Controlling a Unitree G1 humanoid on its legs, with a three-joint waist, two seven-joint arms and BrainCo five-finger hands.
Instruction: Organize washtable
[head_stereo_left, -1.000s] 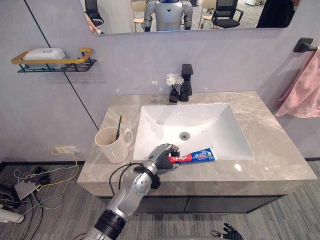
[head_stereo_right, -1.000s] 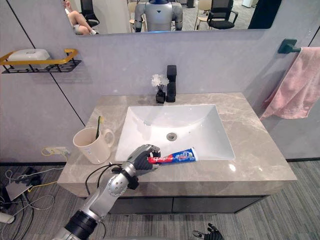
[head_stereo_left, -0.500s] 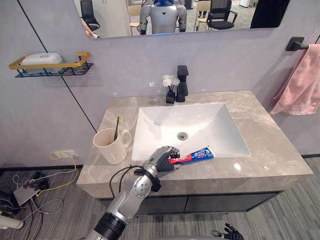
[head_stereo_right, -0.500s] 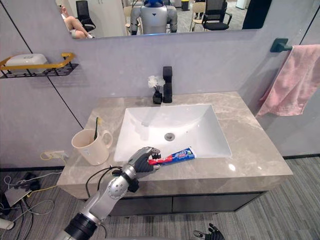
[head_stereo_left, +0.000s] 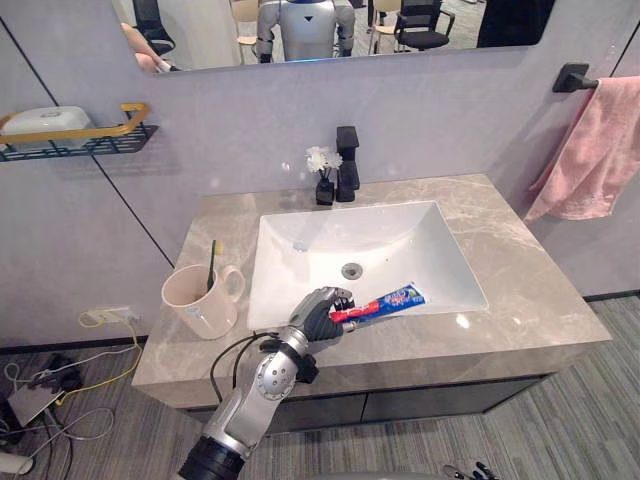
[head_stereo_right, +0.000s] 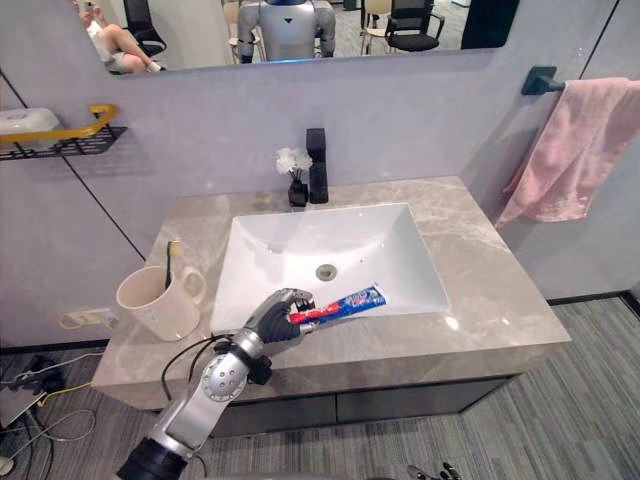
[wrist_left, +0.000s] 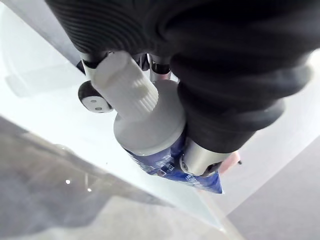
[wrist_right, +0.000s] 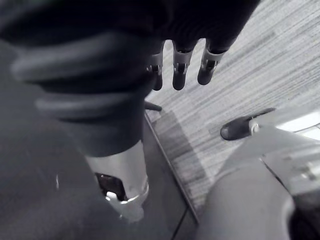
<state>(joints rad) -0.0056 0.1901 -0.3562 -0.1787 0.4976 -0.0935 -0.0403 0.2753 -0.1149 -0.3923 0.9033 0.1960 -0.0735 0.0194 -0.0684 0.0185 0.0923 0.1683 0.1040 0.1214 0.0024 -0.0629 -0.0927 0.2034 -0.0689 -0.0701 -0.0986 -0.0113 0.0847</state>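
Fingers (head_stereo_left: 325, 303) of my left hand (head_stereo_left: 315, 320) are curled tight round the cap end of the tube (head_stereo_left: 395, 298), thumb closing the pinch, so the tube is held at the front rim of the basin (head_stereo_left: 300, 250). Its long axis runs nearly level, from my palm out to my right and a little away from me, the flat tail over the basin's front edge; I cannot tell whether that tail touches the rim or hangs just clear. What matters for the next move is the cup (head_stereo_left: 192, 305): it stands on the counter (head_stereo_left: 520, 290) to my left, near this hand, with a toothbrush (head_stereo_left: 211, 265) upright in it. If the tube belongs there, I judge it must swing left and tip from lying to standing. This hand is far the nearer; my right hand (wrist_right: 182, 67) hangs low over the floor, fingers slack and holding nothing
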